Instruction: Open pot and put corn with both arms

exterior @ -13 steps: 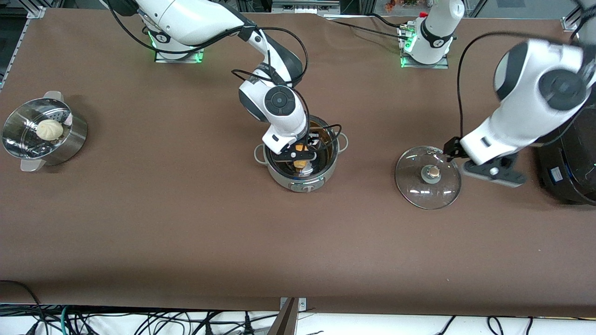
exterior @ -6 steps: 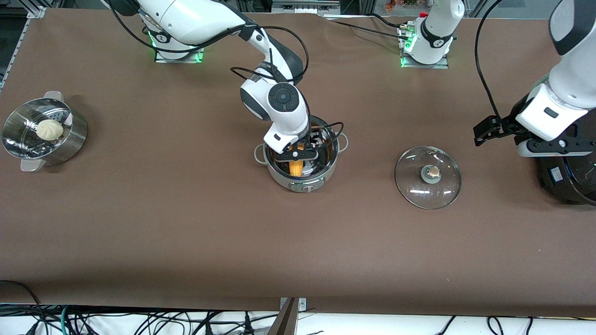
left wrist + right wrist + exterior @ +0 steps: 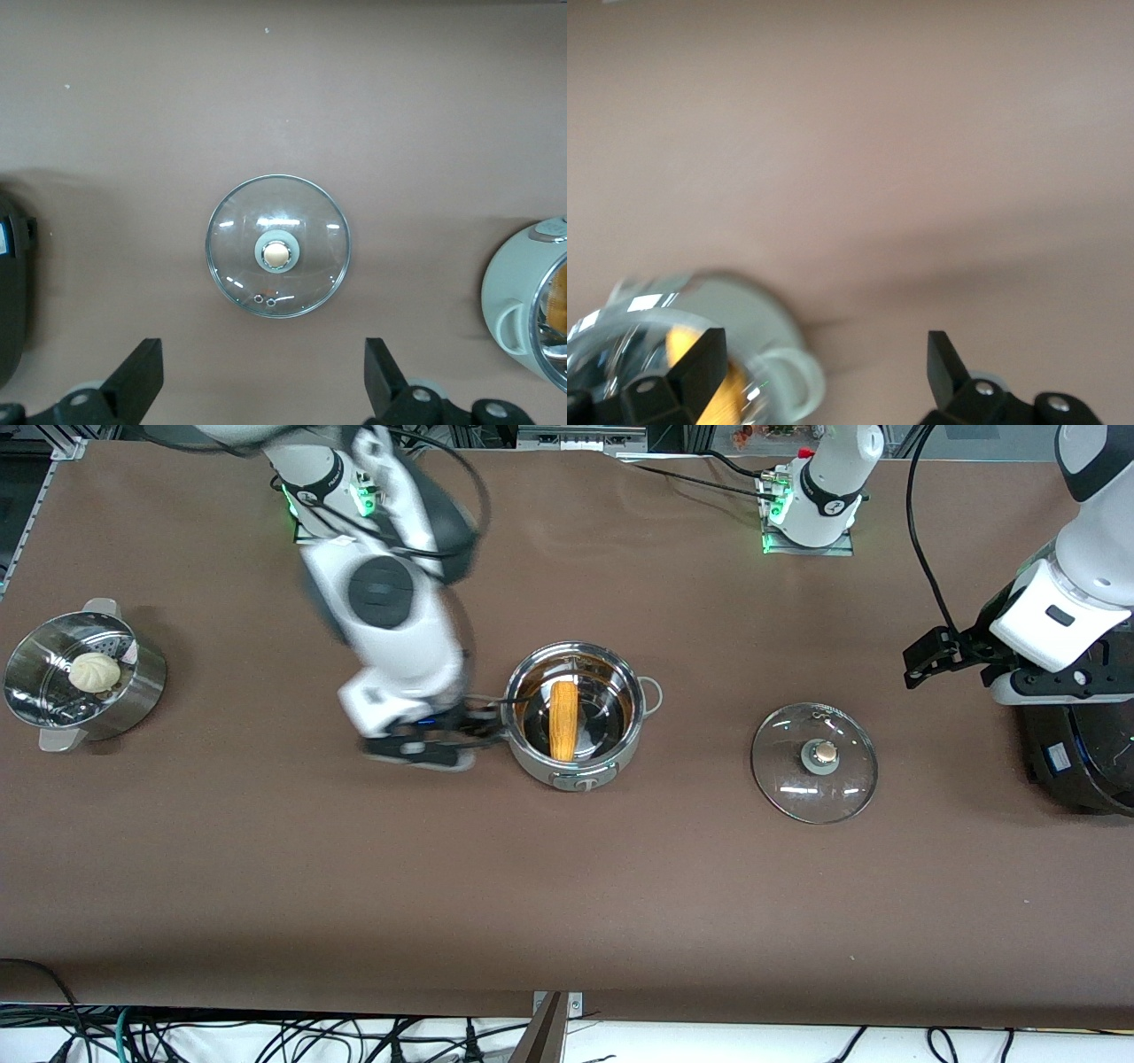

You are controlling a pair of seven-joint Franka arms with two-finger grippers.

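Lying inside the round shiny steel pot [image 3: 574,722], the yellow-orange corn cob [image 3: 563,720] points from 12 to 6 o'clock, uncovered.

At the pot's 3 o'clock the brass-knobbed glass lid [image 3: 814,761] rests flat on the brown table [image 3: 567,886], well apart from the pot. The right gripper [image 3: 824,367], fingers spread and holding nothing, hangs over the table at the pot's 9 o'clock, just beside its rim. The left gripper [image 3: 264,381], fingers likewise released and empty, hangs near the large black rounded cooker [image 3: 1085,753], up at the lid's 2 o'clock.
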